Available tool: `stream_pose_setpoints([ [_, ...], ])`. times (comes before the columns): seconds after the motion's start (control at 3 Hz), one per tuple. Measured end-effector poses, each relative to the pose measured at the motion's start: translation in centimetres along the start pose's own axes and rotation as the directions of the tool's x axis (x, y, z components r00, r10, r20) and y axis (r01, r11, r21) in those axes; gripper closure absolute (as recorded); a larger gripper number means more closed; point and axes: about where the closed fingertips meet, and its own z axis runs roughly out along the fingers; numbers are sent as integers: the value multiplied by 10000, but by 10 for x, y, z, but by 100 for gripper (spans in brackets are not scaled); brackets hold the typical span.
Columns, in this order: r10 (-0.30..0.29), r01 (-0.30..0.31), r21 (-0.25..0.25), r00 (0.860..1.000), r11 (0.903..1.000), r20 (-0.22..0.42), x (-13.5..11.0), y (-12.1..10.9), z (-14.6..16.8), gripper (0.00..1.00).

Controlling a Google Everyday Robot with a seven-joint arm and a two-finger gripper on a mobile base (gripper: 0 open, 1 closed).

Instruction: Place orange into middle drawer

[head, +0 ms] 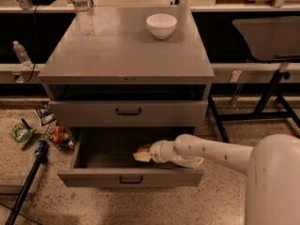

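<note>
Grey middle drawer (93, 177) open w/ dark handle; gripper (142, 154) inside.

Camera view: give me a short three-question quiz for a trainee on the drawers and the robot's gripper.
1. True or false: the lower drawer is pulled open.
2. Where is the gripper? A: raised high above everything. B: inside the open drawer. C: out of sight.
3. What white thing stands on the tabletop, near its back edge?

Key: 1 true. 2 B. 3 the bowl.
</note>
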Motion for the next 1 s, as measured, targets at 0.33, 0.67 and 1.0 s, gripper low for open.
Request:
stream_pose_setpoints([
  [0.33,70,-66,219,9998,9997,-190,6,-4,5,31],
  [0.67,165,-164,142,9998,9998,-67,9,-7,3,7],
  [1.0,132,-134,56,9993,9999,340,3,-15,-15,6],
])
